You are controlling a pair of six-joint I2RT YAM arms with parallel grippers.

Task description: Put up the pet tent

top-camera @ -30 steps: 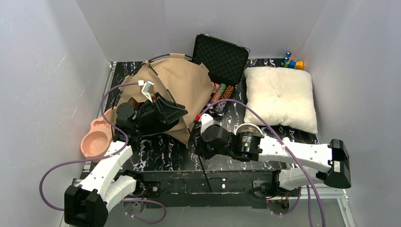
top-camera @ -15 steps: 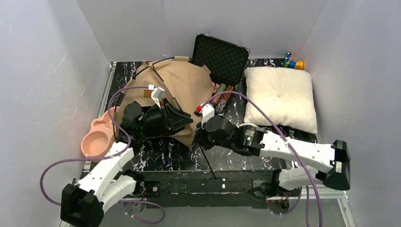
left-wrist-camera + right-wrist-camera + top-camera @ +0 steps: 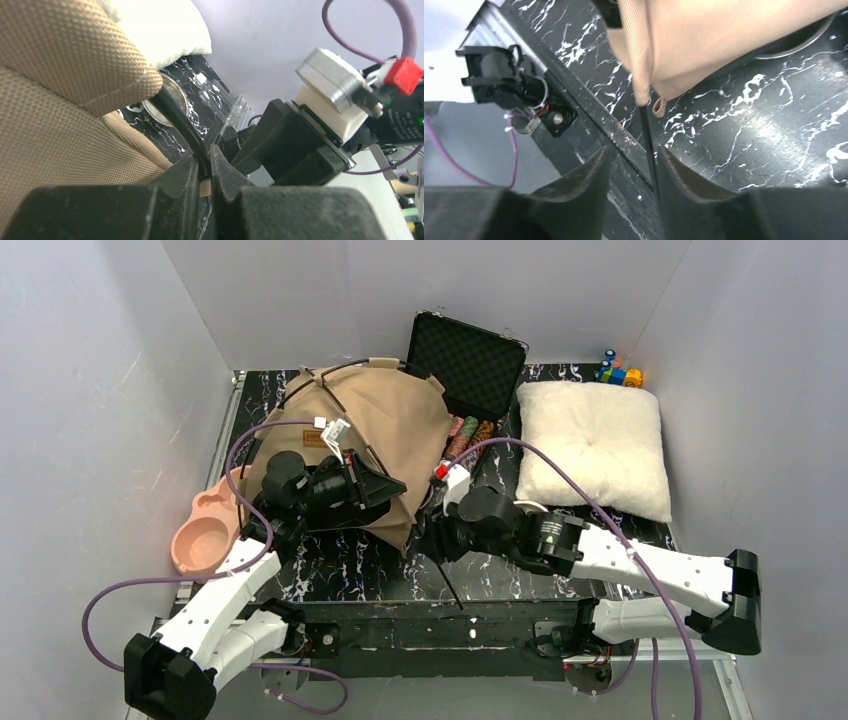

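The tan pet tent [image 3: 375, 430] lies humped on the left half of the table, with black poles arching over its top. One thin black pole [image 3: 447, 585] sticks out of the tent's near corner toward the table's front edge. My left gripper [image 3: 400, 490] sits at that corner. In the left wrist view it [image 3: 209, 152] is shut on the pole [image 3: 180, 120] just where it leaves the fabric sleeve [image 3: 75, 60]. My right gripper [image 3: 432, 540] is just right of it, and in the right wrist view it [image 3: 633, 152] stands open. There the pole [image 3: 649, 145] runs along the inside of its right finger.
A fluffy white cushion [image 3: 592, 445] fills the back right. An open black case [image 3: 468, 362] stands at the back, with striped rolls [image 3: 468, 435] in front of it. A pink bowl [image 3: 203, 538] sits off the left edge. Small coloured items [image 3: 618, 370] are in the far right corner.
My left gripper has closed on the pole at the tent's corner. My right gripper has opened and let go of the pole, and its arm has shifted to the right.
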